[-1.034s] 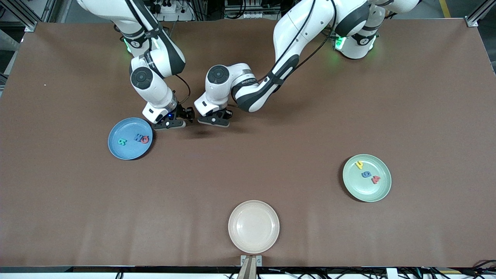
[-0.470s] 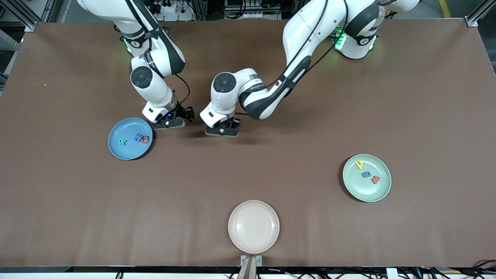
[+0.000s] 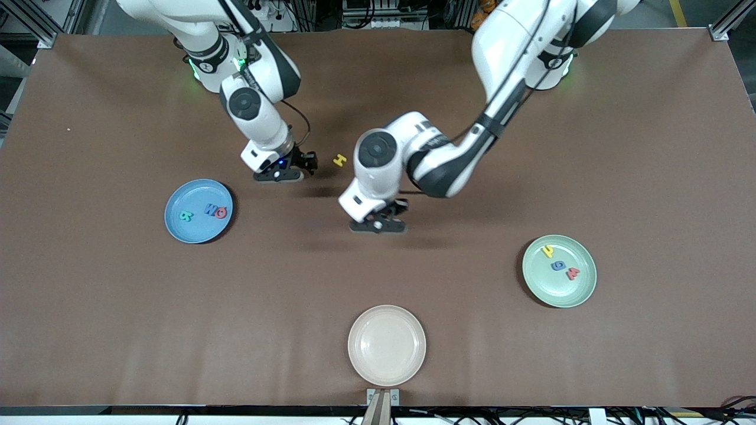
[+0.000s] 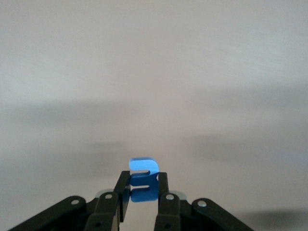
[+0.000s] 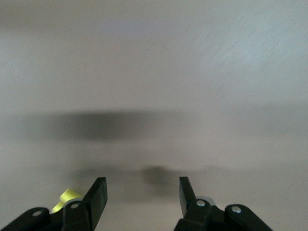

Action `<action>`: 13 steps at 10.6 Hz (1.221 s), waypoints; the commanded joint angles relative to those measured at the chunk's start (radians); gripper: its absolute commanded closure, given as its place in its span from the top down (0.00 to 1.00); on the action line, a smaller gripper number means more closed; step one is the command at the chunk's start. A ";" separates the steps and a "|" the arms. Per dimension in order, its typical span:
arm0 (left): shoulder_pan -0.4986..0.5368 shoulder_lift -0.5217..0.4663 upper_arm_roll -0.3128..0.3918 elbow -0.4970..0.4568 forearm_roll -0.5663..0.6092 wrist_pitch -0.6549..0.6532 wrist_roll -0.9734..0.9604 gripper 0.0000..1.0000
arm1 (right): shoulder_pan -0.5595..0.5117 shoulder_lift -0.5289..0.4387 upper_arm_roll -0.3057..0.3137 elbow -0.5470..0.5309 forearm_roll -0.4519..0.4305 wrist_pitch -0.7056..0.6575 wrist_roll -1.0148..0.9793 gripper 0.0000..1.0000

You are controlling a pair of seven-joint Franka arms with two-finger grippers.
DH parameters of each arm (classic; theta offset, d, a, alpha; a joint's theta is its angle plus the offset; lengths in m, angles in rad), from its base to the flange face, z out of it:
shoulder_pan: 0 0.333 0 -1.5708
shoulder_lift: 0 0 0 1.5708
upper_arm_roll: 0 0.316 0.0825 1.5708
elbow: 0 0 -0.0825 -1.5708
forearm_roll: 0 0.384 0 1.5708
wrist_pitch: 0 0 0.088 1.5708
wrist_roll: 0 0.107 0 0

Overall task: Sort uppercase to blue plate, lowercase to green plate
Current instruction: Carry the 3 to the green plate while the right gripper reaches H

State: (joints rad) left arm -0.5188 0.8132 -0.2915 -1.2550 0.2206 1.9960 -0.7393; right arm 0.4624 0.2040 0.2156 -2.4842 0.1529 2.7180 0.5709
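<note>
The yellow H (image 3: 339,160) lies on the table between the two arms. My right gripper (image 3: 282,175) is open and empty beside it; the H's edge shows in the right wrist view (image 5: 67,196). My left gripper (image 3: 378,225) hangs over bare table, shut on a small blue letter piece (image 4: 143,169) whose shape I cannot read. The blue plate (image 3: 192,231) holds the teal R (image 3: 186,216), blue W (image 3: 210,209) and red Q (image 3: 221,212). The green plate (image 3: 582,292) holds the yellow h (image 3: 548,251), blue g (image 3: 557,266) and red w (image 3: 572,273).
A cream plate (image 3: 387,345) stands at the table edge nearest the front camera, with nothing in it. A metal bracket (image 3: 382,396) sits just below it at the edge.
My left gripper has lifted away and swung toward the front camera, uncovering the yellow H. My right gripper has moved from beside the blue plate toward the H.
</note>
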 commanded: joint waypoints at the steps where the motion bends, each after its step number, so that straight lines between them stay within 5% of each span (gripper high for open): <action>1: 0.167 -0.019 -0.005 -0.024 -0.001 -0.069 0.199 0.00 | 0.056 0.027 0.013 -0.009 -0.015 0.032 0.149 0.70; 3: 0.296 -0.016 -0.006 -0.024 -0.001 -0.123 0.389 0.00 | 0.097 0.067 0.024 -0.005 -0.086 0.069 0.298 0.71; 7: 0.451 0.011 0.015 -0.030 0.038 -0.131 0.659 0.00 | 0.119 0.138 0.022 0.074 -0.522 0.055 0.786 0.71; 9: 0.509 0.034 0.017 -0.032 0.100 -0.123 0.698 0.05 | 0.113 0.140 0.022 0.088 -0.530 0.043 0.797 0.72; 10: 0.525 0.031 0.017 -0.032 0.102 -0.123 0.705 0.16 | 0.113 0.140 0.022 0.091 -0.530 0.043 0.796 0.72; 11: 0.533 0.024 0.017 -0.030 0.102 -0.123 0.721 0.49 | 0.111 0.140 0.024 0.099 -0.527 0.043 0.797 0.73; 12: 0.555 0.020 0.017 -0.030 0.099 -0.123 0.745 0.99 | 0.114 0.143 0.024 0.105 -0.527 0.043 0.810 0.76; 13: 0.603 0.009 0.006 -0.026 0.092 -0.125 0.783 1.00 | 0.122 0.161 0.024 0.114 -0.535 0.046 0.816 0.77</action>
State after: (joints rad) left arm 0.0315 0.8457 -0.2683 -1.2799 0.2992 1.8734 -0.0091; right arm 0.5828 0.3357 0.2351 -2.3963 -0.3400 2.7687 1.3373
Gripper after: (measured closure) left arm 0.507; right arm 0.238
